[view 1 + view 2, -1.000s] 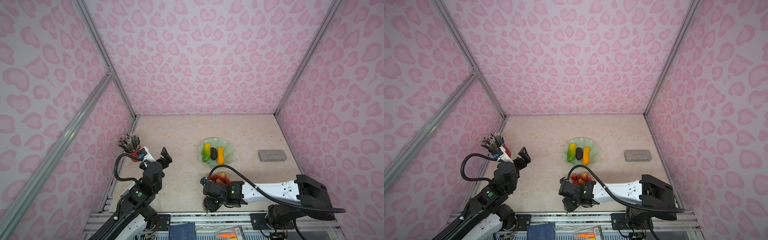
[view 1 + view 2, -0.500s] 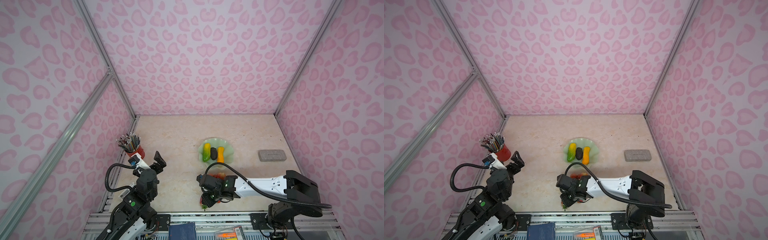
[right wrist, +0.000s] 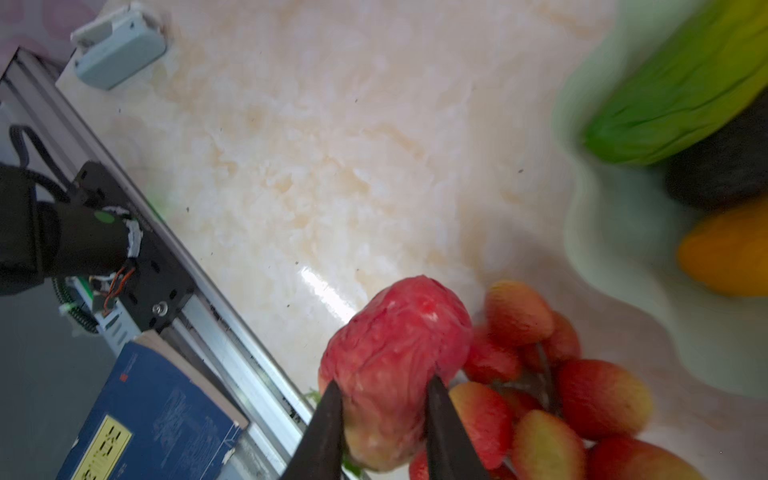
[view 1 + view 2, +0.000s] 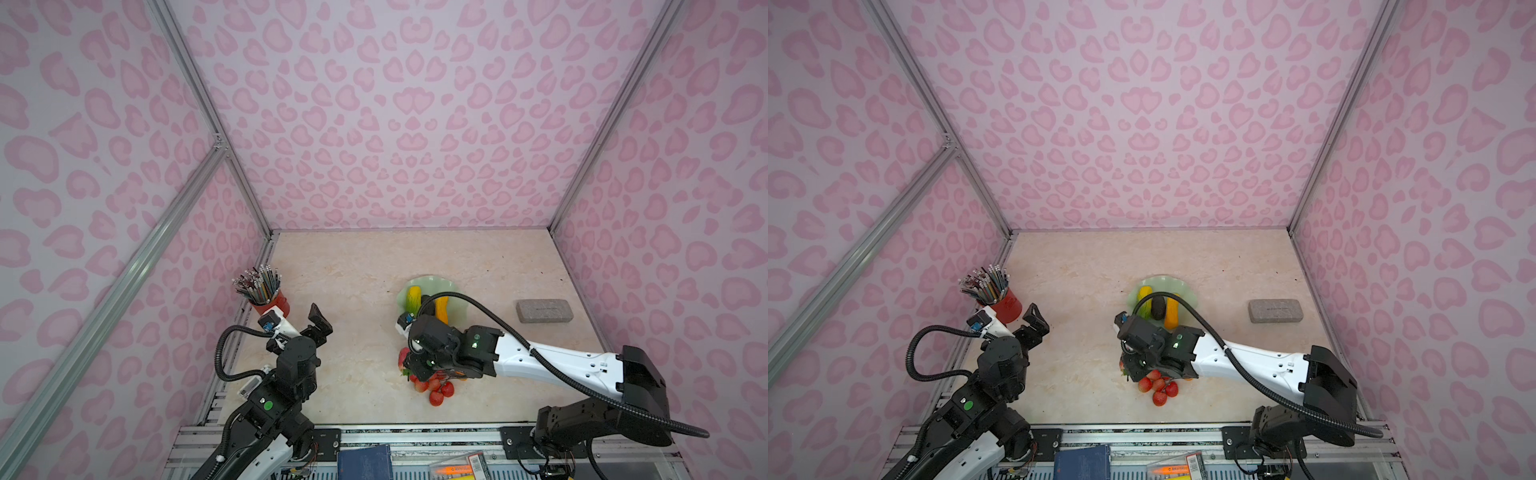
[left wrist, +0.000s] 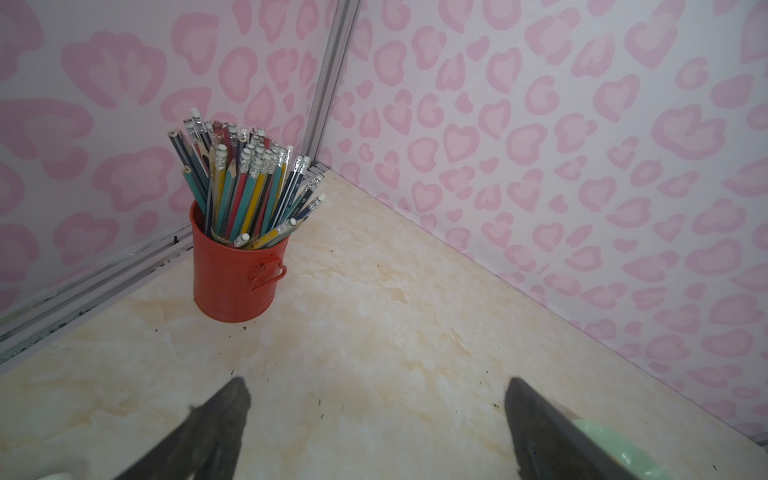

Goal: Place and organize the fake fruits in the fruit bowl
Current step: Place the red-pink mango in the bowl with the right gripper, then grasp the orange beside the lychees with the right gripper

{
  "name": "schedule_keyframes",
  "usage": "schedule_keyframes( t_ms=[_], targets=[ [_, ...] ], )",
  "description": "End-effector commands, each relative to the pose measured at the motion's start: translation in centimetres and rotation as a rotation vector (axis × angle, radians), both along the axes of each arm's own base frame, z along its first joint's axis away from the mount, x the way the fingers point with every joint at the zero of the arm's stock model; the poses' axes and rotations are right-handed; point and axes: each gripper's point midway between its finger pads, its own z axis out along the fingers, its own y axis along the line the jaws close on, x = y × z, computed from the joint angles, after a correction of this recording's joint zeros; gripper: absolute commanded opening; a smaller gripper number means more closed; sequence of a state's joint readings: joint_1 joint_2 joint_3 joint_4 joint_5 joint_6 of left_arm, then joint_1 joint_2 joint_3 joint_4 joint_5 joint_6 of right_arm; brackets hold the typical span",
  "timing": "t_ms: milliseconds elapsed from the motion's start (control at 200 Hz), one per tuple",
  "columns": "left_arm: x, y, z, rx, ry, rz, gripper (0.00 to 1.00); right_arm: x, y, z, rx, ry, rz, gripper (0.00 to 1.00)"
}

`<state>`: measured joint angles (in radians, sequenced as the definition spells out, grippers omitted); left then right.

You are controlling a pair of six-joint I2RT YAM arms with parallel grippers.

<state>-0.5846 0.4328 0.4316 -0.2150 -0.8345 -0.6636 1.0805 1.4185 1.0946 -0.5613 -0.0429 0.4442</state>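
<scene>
My right gripper (image 3: 384, 395) is shut on a red-pink strawberry (image 3: 395, 353), held just beside the red berry cluster (image 3: 540, 374), which lies on the table. In both top views this gripper (image 4: 415, 365) (image 4: 1133, 370) is raised over the table, near the cluster (image 4: 434, 388) (image 4: 1156, 386). Behind it is the mint-green fruit bowl (image 4: 432, 282) (image 4: 1177, 282). In the bowl lie a yellow-green oblong (image 4: 412, 300), a dark avocado (image 4: 1158, 307) and an orange gourd (image 4: 441, 309). My left gripper (image 4: 318, 324) (image 5: 374, 415) hangs open and empty at the left.
A red cup of pencils (image 4: 270, 301) (image 5: 232, 274) stands by the left wall, close to my left gripper. A grey block (image 4: 544, 311) lies at the right. A blue book (image 4: 363, 461) sits below the table's front rail. My right arm's cable arches over the bowl.
The right jaws have closed on the strawberry and moved a little away from the front edge, toward the bowl. The left arm drew back slightly toward the near left.
</scene>
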Motion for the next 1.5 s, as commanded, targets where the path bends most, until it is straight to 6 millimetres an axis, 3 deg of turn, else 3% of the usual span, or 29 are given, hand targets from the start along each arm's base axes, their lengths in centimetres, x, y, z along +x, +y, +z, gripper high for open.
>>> schedule_keyframes(
  t_ms=[0, 155, 315, 450, 650, 760, 880, 995, 1115, 1235, 1380, 1495],
  targets=[
    [0.1, -0.1, 0.3, -0.014, -0.008, 0.000, 0.97, 4.3, -2.8, 1.6, -0.067, -0.138, -0.101, 0.23],
    [0.3, -0.8, 0.5, -0.009, -0.005, -0.046, 0.97, 10.0, -5.9, 3.0, -0.041, -0.210, -0.270, 0.24],
    [0.9, -2.6, 0.6, 0.021, 0.021, -0.142, 0.97, 13.4, -8.3, 0.6, -0.039, -0.176, -0.369, 0.26],
    [1.4, -3.8, 0.6, 0.053, 0.047, -0.202, 0.97, 14.8, -8.6, -1.8, -0.058, -0.115, -0.381, 0.26],
    [2.1, -5.9, 1.0, 0.095, 0.066, -0.310, 0.97, 14.6, -7.4, -5.3, -0.068, -0.023, -0.364, 0.29],
    [2.3, -7.1, 1.5, 0.116, 0.064, -0.379, 0.98, 14.3, -7.1, -6.3, -0.074, 0.001, -0.367, 0.36],
    [2.5, -9.0, 2.4, 0.145, 0.052, -0.482, 1.00, 14.3, -7.2, -5.9, -0.057, -0.005, -0.380, 0.54],
    [2.7, -11.7, 3.1, 0.183, 0.053, -0.629, 0.96, 14.4, -7.8, -3.5, -0.021, -0.058, -0.411, 0.65],
    [2.6, -15.3, 3.4, 0.222, 0.064, -0.816, 0.88, 14.9, -10.4, -0.3, 0.022, -0.143, -0.490, 0.74],
    [2.1, -19.2, 3.1, 0.307, 0.089, -0.979, 0.83, 15.3, -13.9, 1.5, 0.075, -0.187, -0.584, 0.83],
    [2.0, -23.0, 1.8, 0.463, 0.149, -1.050, 0.81, 14.3, -17.0, 1.3, 0.136, -0.154, -0.655, 0.82],
    [2.1, -25.0, 0.8, 0.476, 0.171, -1.107, 0.80, 11.4, -18.7, -0.5, 0.099, -0.077, -0.677, 0.80]
  ],
)
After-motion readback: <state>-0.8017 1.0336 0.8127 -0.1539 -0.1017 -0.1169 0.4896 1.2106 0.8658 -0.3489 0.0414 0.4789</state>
